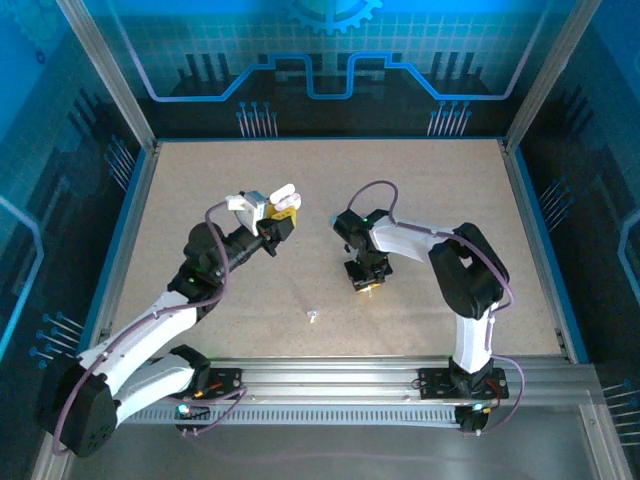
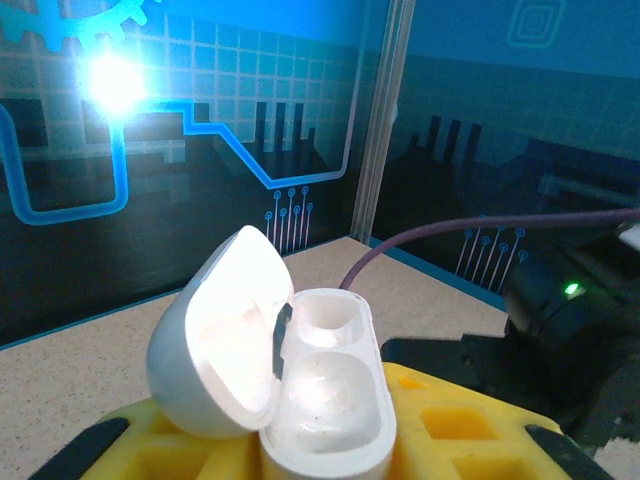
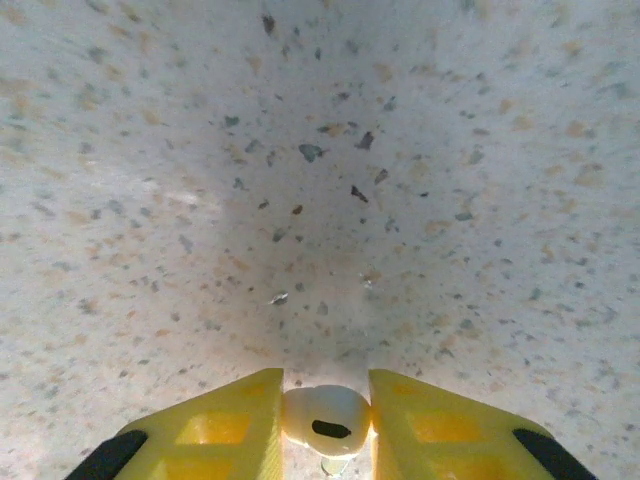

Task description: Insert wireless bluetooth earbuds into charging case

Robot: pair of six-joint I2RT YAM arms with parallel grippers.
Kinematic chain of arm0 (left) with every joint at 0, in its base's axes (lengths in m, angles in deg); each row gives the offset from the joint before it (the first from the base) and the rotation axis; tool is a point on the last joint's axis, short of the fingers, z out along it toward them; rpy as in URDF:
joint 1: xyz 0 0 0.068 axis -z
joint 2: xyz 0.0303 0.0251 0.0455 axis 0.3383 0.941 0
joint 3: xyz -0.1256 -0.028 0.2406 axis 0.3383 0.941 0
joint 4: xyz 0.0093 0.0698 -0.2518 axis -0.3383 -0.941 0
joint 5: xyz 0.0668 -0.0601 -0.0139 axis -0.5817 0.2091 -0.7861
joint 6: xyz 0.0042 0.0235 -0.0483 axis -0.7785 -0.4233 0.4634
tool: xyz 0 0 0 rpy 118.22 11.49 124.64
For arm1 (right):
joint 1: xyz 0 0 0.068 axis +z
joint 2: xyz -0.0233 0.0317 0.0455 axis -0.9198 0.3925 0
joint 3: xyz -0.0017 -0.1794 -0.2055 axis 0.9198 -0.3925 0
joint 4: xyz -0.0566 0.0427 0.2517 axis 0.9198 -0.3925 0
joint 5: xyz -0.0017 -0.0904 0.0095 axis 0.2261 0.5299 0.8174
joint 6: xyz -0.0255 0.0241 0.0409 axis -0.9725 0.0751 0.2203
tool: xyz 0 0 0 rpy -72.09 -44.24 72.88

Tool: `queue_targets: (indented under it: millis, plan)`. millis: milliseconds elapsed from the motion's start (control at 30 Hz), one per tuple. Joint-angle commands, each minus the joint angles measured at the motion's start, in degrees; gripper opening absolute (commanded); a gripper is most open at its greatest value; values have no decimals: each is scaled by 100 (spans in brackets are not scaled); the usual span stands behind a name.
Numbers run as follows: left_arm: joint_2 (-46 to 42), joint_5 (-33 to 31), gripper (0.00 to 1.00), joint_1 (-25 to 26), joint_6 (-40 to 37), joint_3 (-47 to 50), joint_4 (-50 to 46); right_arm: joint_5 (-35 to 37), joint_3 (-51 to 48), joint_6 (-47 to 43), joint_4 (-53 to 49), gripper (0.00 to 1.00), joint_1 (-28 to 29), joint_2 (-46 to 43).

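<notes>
A white charging case (image 2: 328,395) sits clamped in my left gripper (image 2: 330,445), lid (image 2: 215,340) swung open to the left, both wells bare. From above, the case (image 1: 268,203) is held off the table at centre-left by the left gripper (image 1: 278,218). My right gripper (image 1: 363,283) points straight down at the table's middle. Its yellow fingers (image 3: 225,425) press on both sides of a white earbud (image 3: 326,418) lying on the speckled surface, right gripper (image 3: 325,400) shut on it. Another small white earbud (image 1: 313,316) lies loose near the front.
The speckled table (image 1: 430,200) is boxed in by blue-lit panels and aluminium posts (image 1: 108,75). A metal rail (image 1: 330,375) carries both arm bases at the near edge. The right arm's dark body (image 2: 570,340) and a purple cable (image 2: 470,225) lie beyond the case.
</notes>
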State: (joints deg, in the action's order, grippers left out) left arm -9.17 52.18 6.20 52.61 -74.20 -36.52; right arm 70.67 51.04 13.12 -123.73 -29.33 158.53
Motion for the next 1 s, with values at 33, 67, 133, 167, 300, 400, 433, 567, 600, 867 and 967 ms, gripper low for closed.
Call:
queue_targets:
  millis: [33,67,133,167,300,400,433,567,600,867,967]
  plan:
    - [69,188,30,-50,58,-127,177,-79,83,83,12,25,-124,-647]
    - [87,199,30,-56,76,-133,190,-68,110,76,-1,25,-142,-751]
    - [127,218,30,-53,106,-143,211,-11,164,71,-5,26,-153,-994]
    - [161,236,30,-49,136,-147,231,22,211,56,9,26,-161,-1147]
    - [334,381,30,-48,289,-212,340,186,453,-114,222,26,-159,-1877]
    - [540,569,30,-7,462,-274,514,274,683,-391,629,27,-144,-2451]
    - [621,614,30,31,491,-297,591,326,753,-493,826,27,-121,-2636]
    - [876,687,30,205,573,-387,771,414,956,-808,1694,28,-77,-3160]
    - [926,693,30,243,592,-406,821,401,987,-864,1851,28,-61,-3218]
    - [1185,893,30,426,654,-581,991,-155,1350,-1045,2546,29,97,-3071]
    - [1213,951,30,447,690,-606,1014,-295,1370,-1045,2619,29,157,-2955]
